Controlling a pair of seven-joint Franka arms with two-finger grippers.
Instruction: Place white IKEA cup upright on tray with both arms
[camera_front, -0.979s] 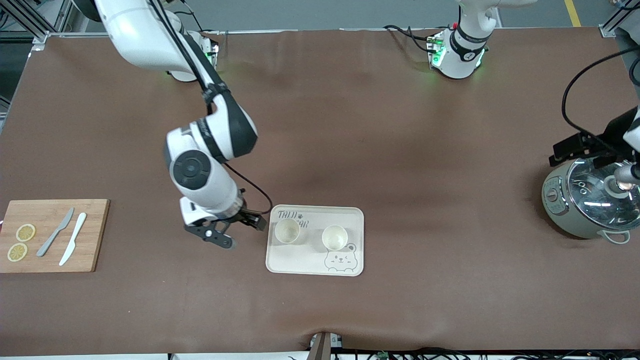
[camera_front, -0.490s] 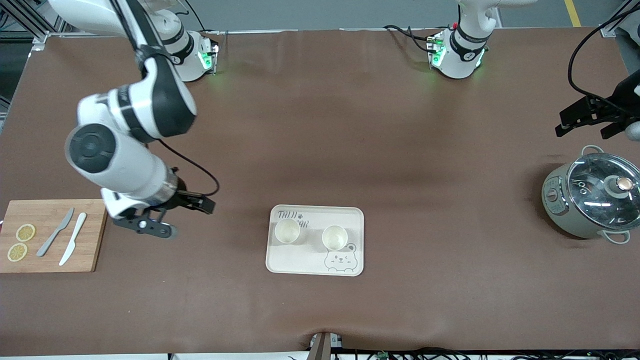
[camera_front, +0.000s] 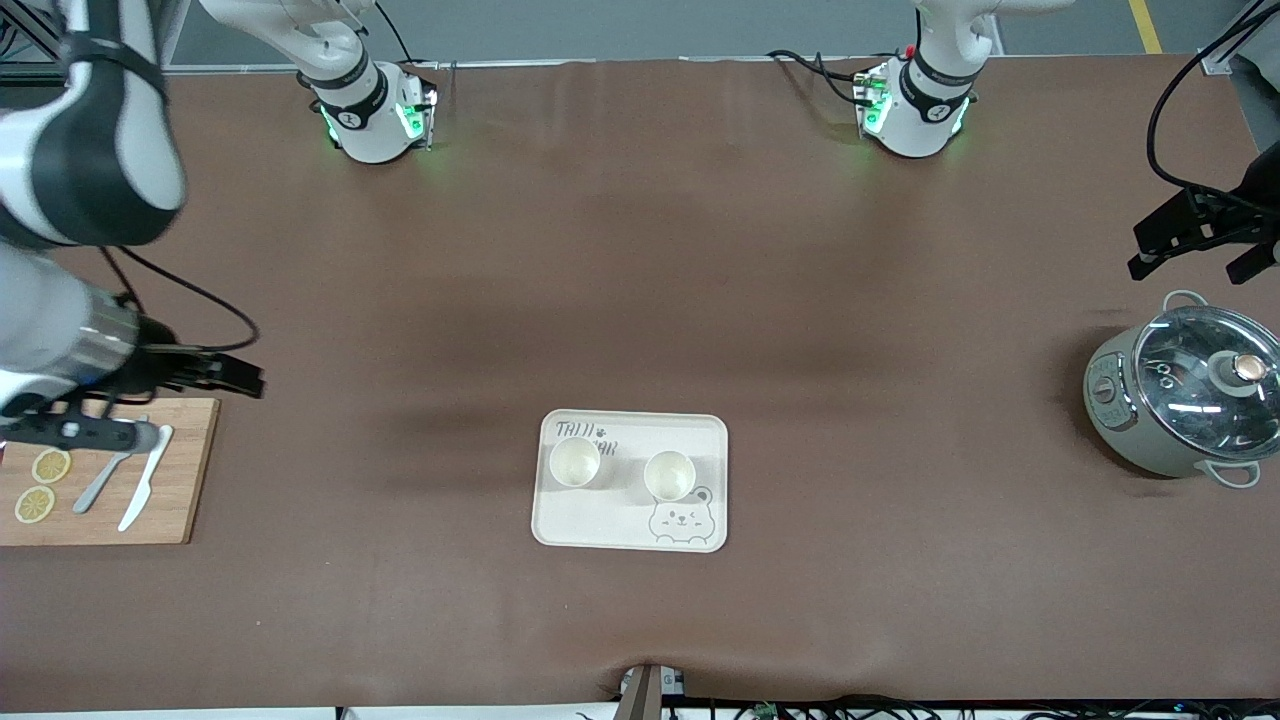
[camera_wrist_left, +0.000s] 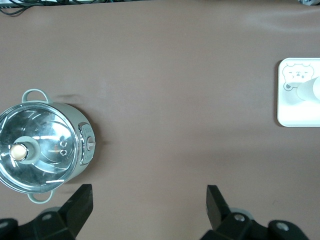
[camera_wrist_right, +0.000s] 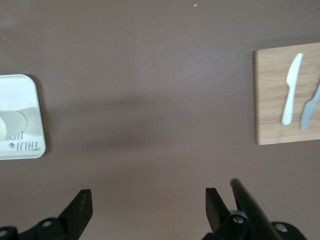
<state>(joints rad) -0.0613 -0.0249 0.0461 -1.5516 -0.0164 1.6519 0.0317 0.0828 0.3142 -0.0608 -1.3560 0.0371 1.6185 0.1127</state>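
The cream tray (camera_front: 633, 530) with the bear face lies on the brown table, near the front camera. Two white cups (camera_front: 575, 462) (camera_front: 669, 474) stand upright on it, side by side, touched by no gripper. My right gripper (camera_front: 198, 410) is open and empty over the corner of the wooden cutting board, at the right arm's end of the table. Its wrist view (camera_wrist_right: 148, 196) shows the tray's edge (camera_wrist_right: 20, 145) with one cup (camera_wrist_right: 10, 125). My left gripper (camera_front: 1200, 265) is open and empty over bare table beside the pot. Its wrist view (camera_wrist_left: 148, 195) shows the tray (camera_wrist_left: 292, 107) and a cup (camera_wrist_left: 310, 90).
A grey-green pot with a glass lid (camera_front: 1185, 400) (camera_wrist_left: 40, 150) stands at the left arm's end. A wooden cutting board (camera_front: 190, 470) (camera_wrist_right: 270, 100) at the right arm's end holds two knives (camera_front: 145, 480) and two lemon slices (camera_front: 50, 465).
My right gripper has swung from beside the tray to the cutting board's corner. My left gripper has moved off the pot, away from the front camera. The cups have not moved.
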